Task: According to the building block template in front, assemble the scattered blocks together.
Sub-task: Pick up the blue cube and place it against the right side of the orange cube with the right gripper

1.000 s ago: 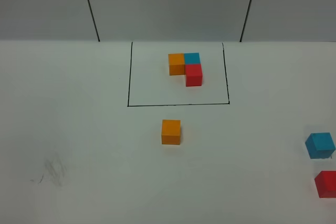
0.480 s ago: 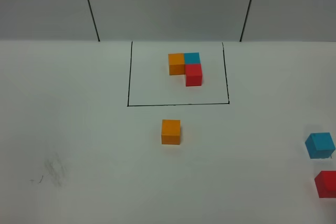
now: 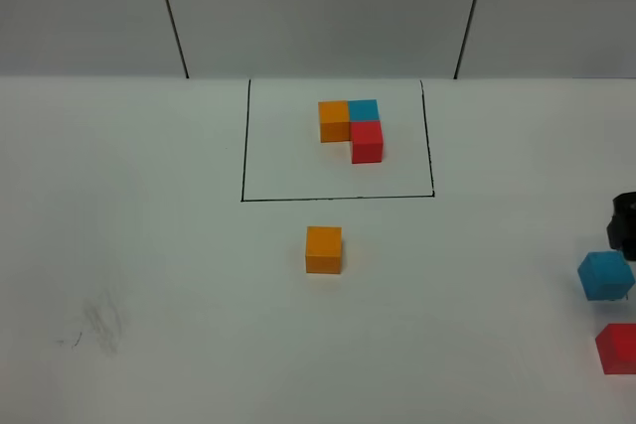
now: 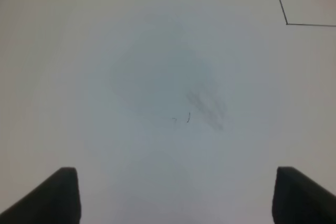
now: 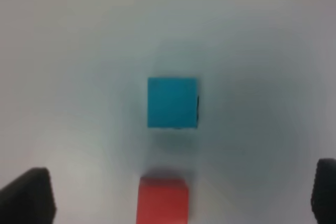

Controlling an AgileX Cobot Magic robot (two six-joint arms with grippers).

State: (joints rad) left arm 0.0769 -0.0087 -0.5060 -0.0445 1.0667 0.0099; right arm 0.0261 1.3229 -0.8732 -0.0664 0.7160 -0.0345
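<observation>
Your right gripper (image 5: 176, 196) hung wide open, empty, over the blue cube (image 5: 172, 103) — right edge of the overhead frame, above the red cube (image 5: 163, 200). Likely light, rigid, matte: pinch opposite flat faces.

Template (image 3: 350, 129) behind one block (image 3: 323, 249) (two others (image 3: 606, 275) far right)

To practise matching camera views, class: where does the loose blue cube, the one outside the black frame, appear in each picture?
Exterior high: the loose blue cube sits at the far right edge of the picture.
Left wrist: not in it.
Right wrist: it sits near the middle of the picture.
Shared landmark: the loose red cube, close beside the blue one but apart from it, also shows in the right wrist view.
</observation>
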